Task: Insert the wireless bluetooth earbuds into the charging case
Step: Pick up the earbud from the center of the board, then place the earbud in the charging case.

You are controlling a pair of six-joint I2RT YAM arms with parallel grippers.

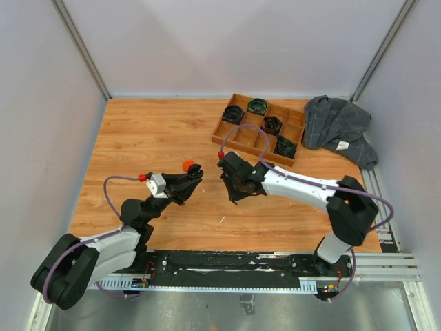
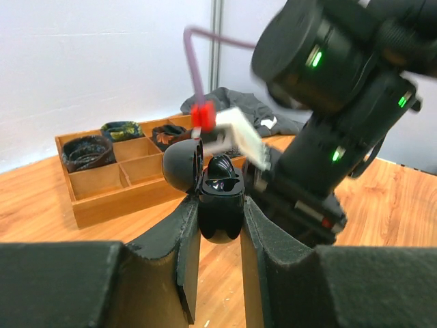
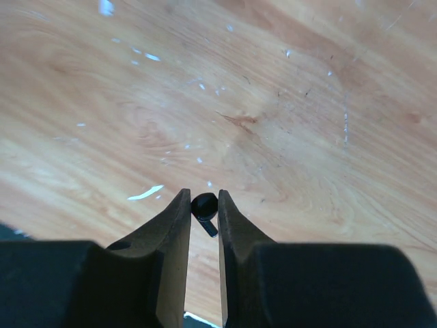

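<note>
My left gripper (image 2: 220, 205) is shut on a black charging case (image 2: 220, 205) with its round lid hinged open to the left; it holds the case above the table, seen in the top view (image 1: 195, 170). My right gripper (image 3: 203, 201) is shut on a black stemmed earbud (image 3: 204, 208), held above the bare wood. In the top view my right gripper (image 1: 227, 181) is just right of the case, a short gap apart. An orange piece (image 1: 187, 165) shows beside the left fingertips. No lilac buds are in view.
A wooden compartment tray (image 1: 231, 136) with rolled-up dark cloth items stands at the back right, also in the left wrist view (image 2: 102, 198). A grey cloth (image 1: 337, 127) lies right of it. The table's near edge carries the arm bases.
</note>
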